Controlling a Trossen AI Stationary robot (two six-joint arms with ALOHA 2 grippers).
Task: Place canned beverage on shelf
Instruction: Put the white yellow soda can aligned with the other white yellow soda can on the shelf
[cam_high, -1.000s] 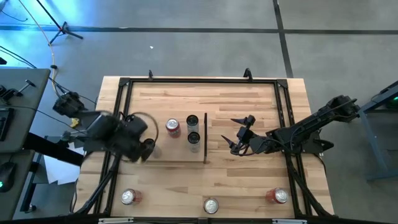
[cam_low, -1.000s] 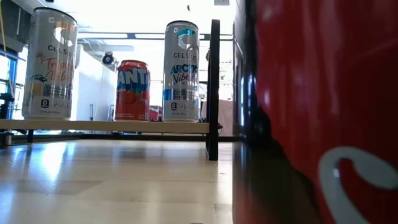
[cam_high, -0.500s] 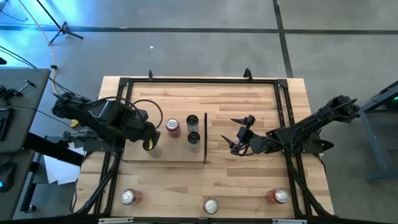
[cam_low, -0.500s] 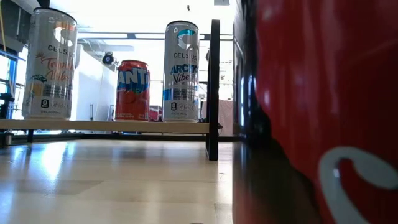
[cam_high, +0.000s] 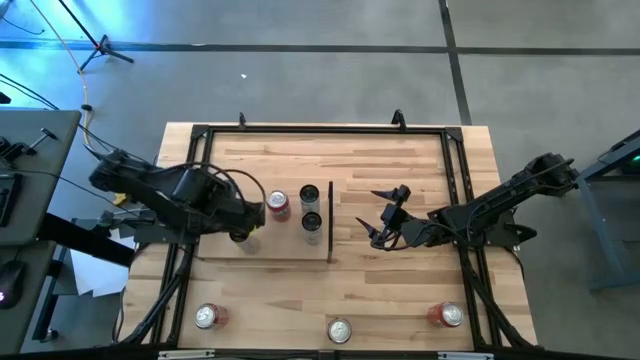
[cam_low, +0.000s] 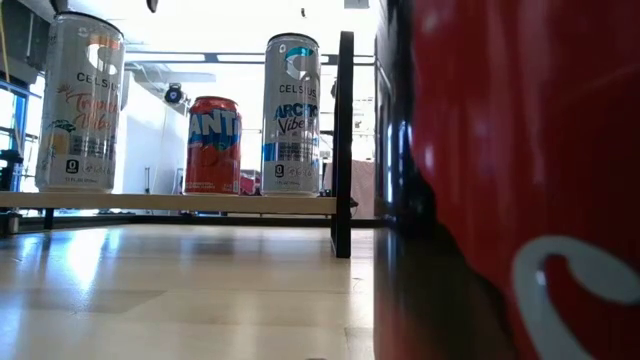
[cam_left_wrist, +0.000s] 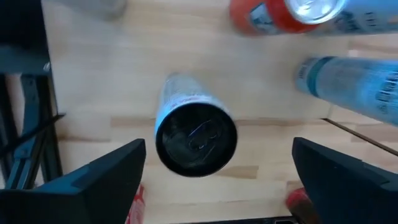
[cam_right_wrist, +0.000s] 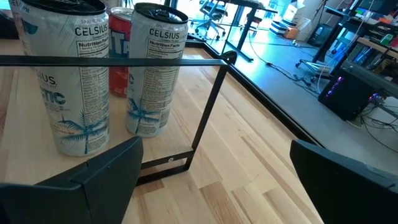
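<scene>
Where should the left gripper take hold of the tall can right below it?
Probably grip the tall can by its upper wall, coming straight down. It stands upright on the shelf, its round body below the left gripper's open fingers, and the red can stands clear. The right gripper waits open.

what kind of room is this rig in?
Likely a robotics lab or workshop: grey concrete floor, a side desk with gear, office chairs and cabled equipment beyond the wooden table.

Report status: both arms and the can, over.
Left gripper open above black-topped can, not gripping. Can upright on shelf. Right gripper open, idle past the shelf's upright strip. Nothing in the way.
</scene>
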